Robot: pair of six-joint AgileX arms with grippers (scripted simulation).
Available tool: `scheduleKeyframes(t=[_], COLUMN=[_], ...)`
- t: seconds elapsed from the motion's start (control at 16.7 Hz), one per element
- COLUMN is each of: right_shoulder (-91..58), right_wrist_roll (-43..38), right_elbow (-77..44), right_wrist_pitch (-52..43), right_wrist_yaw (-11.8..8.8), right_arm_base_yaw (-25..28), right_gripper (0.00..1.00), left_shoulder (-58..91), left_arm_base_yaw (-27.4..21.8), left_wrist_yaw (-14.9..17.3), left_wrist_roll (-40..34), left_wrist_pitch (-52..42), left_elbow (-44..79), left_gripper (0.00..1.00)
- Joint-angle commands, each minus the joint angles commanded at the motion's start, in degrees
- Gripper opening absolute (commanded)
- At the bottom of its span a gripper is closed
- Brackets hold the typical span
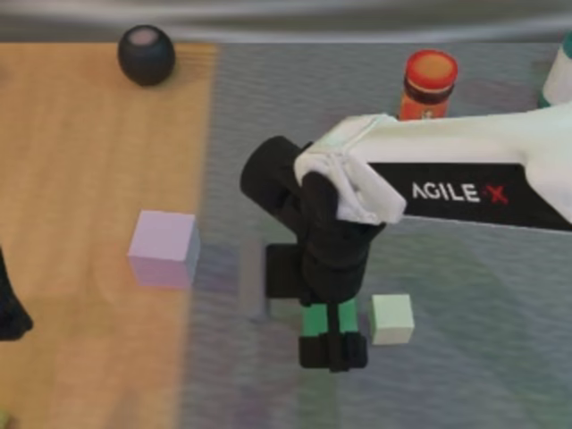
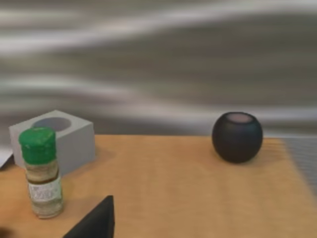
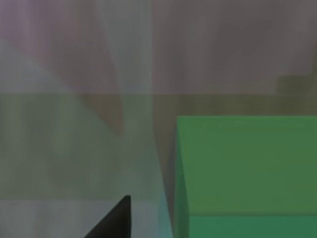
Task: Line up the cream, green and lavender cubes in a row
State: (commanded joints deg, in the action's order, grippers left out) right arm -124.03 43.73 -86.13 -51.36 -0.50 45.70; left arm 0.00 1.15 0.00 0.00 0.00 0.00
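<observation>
Right claw pointing down over green cube, fingers open.

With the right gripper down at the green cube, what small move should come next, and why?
Probably raise the open right gripper off the green cube, leaving it beside the cream cube. The gripper sits right over that cube, beside the cream cube, while the lavender cube stands apart to the left. The left arm is parked at the left edge.
</observation>
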Motion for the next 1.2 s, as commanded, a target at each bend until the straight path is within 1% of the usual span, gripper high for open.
scheduleKeyframes(t=[0.42, 0.54, 0.84, 0.96, 1.2], right_shoulder=[0.09, 0.74, 4.05, 4.89, 4.68], right_wrist_roll=[0.02, 0.06, 0.25, 0.26, 0.25], right_elbow=[-0.19, -1.84, -7.95, -9.01, -8.88], right_wrist_pitch=[-0.21, -2.39, -12.49, -13.86, -13.72], right_wrist_yaw=[0.0, -0.01, -0.07, -0.05, -0.04], right_arm_base_yaw=[-0.07, -0.01, 0.26, 0.28, 0.04], right_gripper=[1.0, 1.0, 1.0, 1.0, 1.0], left_shoulder=[0.0, 0.0, 0.0, 0.0, 0.01], left_arm_base_yaw=[0.0, 0.0, 0.0, 0.0, 0.0], left_wrist_yaw=[0.0, 0.0, 0.0, 0.0, 0.0], left_wrist_roll=[0.0, 0.0, 0.0, 0.0, -0.01], left_wrist_pitch=[0.0, 0.0, 0.0, 0.0, -0.01], left_elbow=[0.0, 0.0, 0.0, 0.0, 0.01], left_gripper=[1.0, 1.0, 1.0, 1.0, 1.0])
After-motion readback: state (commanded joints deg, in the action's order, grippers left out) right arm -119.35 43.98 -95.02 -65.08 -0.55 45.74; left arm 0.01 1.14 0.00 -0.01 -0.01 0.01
